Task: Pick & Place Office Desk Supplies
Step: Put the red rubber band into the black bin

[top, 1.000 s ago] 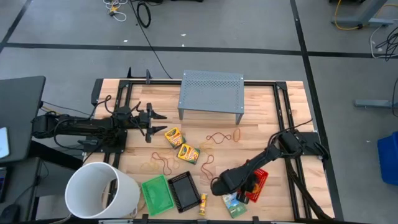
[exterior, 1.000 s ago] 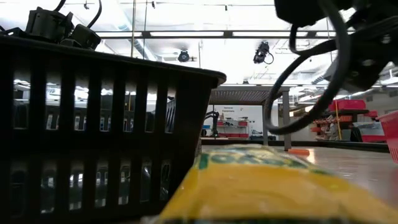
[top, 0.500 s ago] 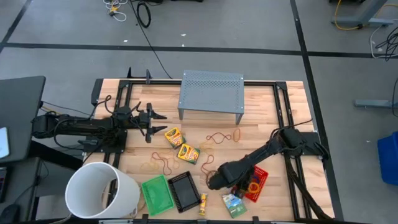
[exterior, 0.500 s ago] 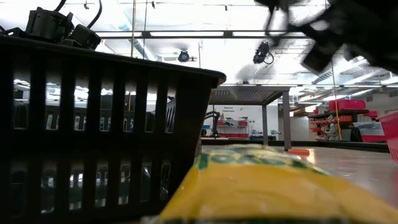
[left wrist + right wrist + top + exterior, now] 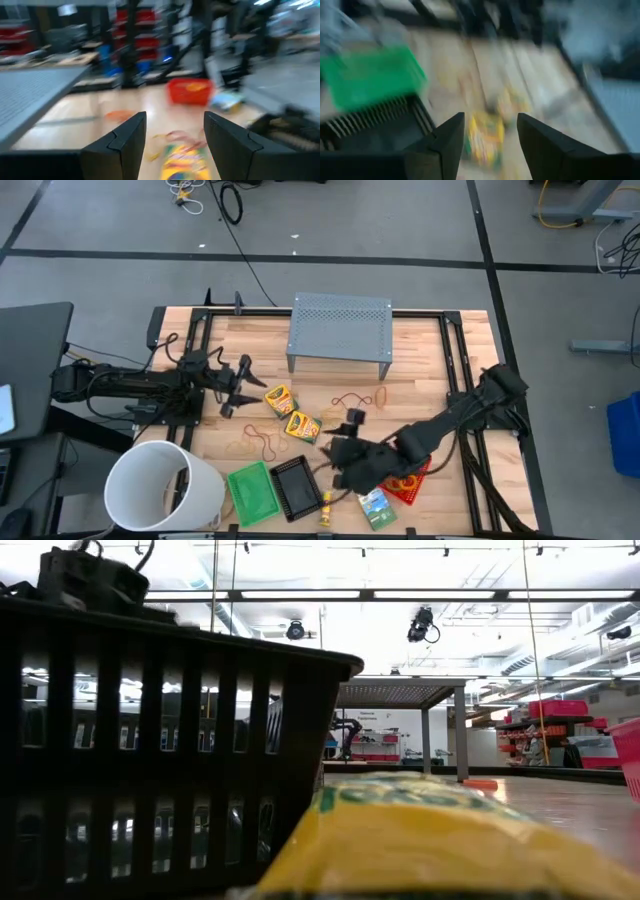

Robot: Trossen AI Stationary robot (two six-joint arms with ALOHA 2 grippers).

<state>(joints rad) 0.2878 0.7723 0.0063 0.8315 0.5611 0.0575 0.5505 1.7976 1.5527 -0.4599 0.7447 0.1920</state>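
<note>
Right claw (image 5: pixel 340 463) hangs released beside the black tray (image 5: pixel 296 488), whose long axis runs front-to-back.

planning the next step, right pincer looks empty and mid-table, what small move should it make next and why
Probably ease the right pincer on toward the nearer crayon box and lower over it. Its fingers stand apart with nothing between them, the box lies loose on the table just ahead, and the black tray sits close by. The left pincer waits open near the other crayon box.
</note>
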